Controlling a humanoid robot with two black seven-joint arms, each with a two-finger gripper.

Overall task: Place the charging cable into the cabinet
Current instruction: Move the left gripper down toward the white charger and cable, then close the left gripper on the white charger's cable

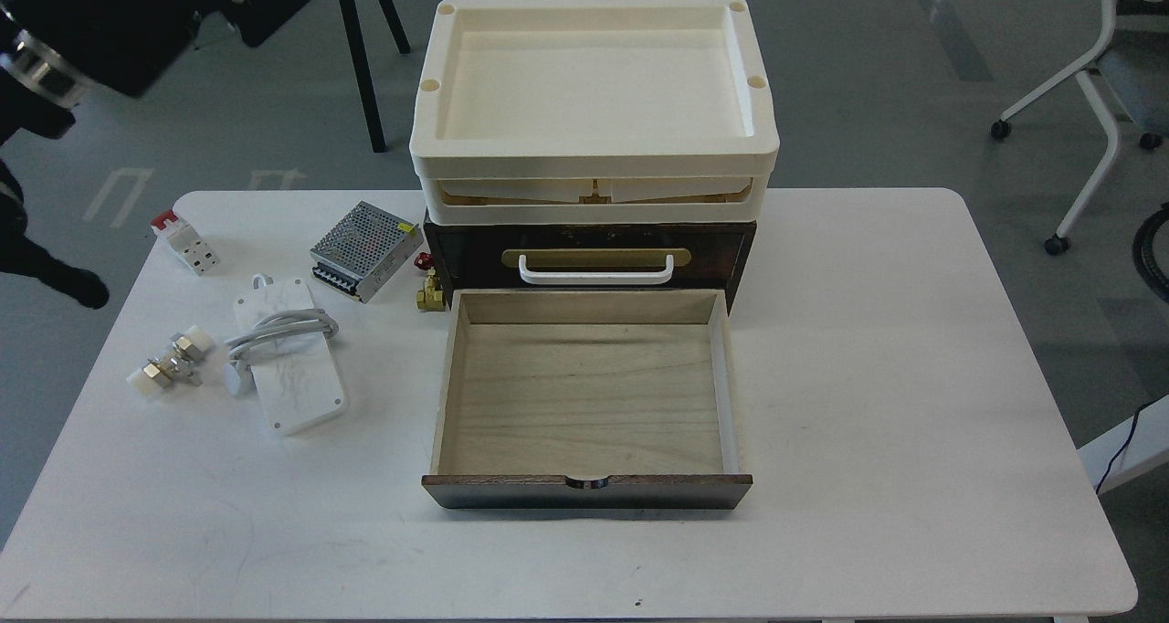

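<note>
The charging cable (283,329) lies on the white table (913,376), left of the cabinet. It is looped over a flat white plate (297,381), and its small white plug (235,378) rests at the plate's left edge. The dark-brown cabinet (589,239) stands at the table's middle back with cream trays (594,84) on top. Its light-wood drawer (584,395) is pulled fully open and is empty. My left arm is high at the top left, and its dark far end (274,6) is well away from the cable. Its fingers cannot be told apart. My right gripper is out of view.
A silver perforated power-supply box (359,248) sits behind the cable. A red-and-white breaker (185,239) and metal fittings (169,363) lie further left. A brass valve (429,294) stands at the cabinet's left foot. A white chair (1114,102) is off to the right.
</note>
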